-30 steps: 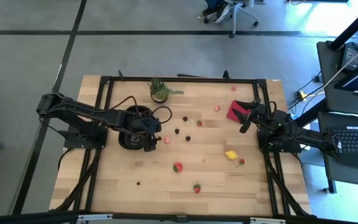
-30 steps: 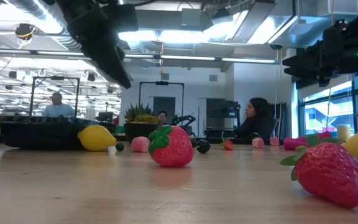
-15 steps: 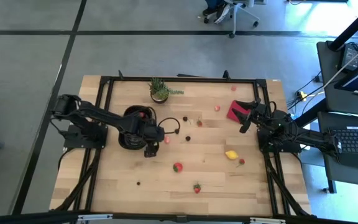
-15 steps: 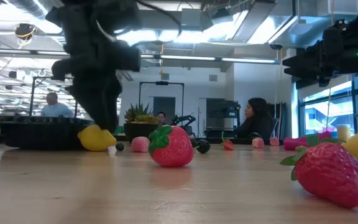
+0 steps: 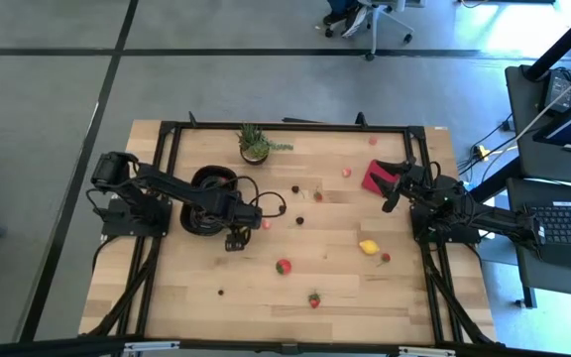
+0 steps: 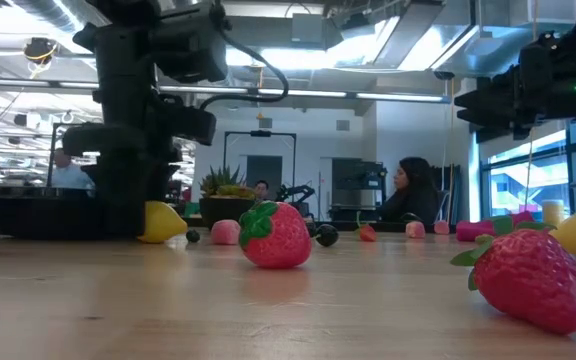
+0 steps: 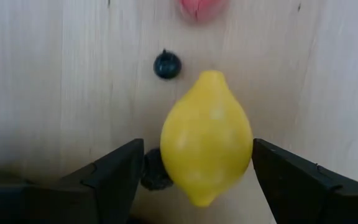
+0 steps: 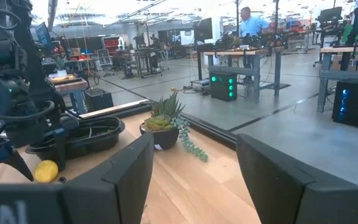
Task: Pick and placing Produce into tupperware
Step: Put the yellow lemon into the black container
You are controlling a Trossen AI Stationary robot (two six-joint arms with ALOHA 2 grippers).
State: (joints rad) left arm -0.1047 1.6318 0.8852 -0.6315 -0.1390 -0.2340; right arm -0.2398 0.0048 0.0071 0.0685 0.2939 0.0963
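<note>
Left gripper (image 7: 194,171) is spread wide with a lemon (image 7: 207,137) sitting between its fingers (image 7: 114,171), neither pad touching yet as far as I can see from the wrist camera. From above I have the gripper (image 5: 236,238) down at the table just beside the tupperware (image 5: 209,188), on its side toward the middle of the table. A second ago that arm was higher and tilted over the container; since then it has dropped upright over the lemon, which has not moved. I read that as the approach being finished and the close being the step in hand.

A dark berry (image 7: 166,65) lies just beyond the lemon, another dark piece (image 7: 156,176) sits tight against its near side, and a pink one (image 7: 199,7) shows at the frame edge. I'd watch that the near berry doesn't get pinched along with the lemon.

Plenty of produce is left on the table: a strawberry (image 5: 283,266), a second one (image 5: 314,298), another lemon (image 5: 368,247).

Right gripper (image 5: 397,184) waits open by the red square (image 5: 374,178); it hasn't shifted.

No brand, label or writing is readable in any view, apart from a white N on a finger of the right gripper.
</note>
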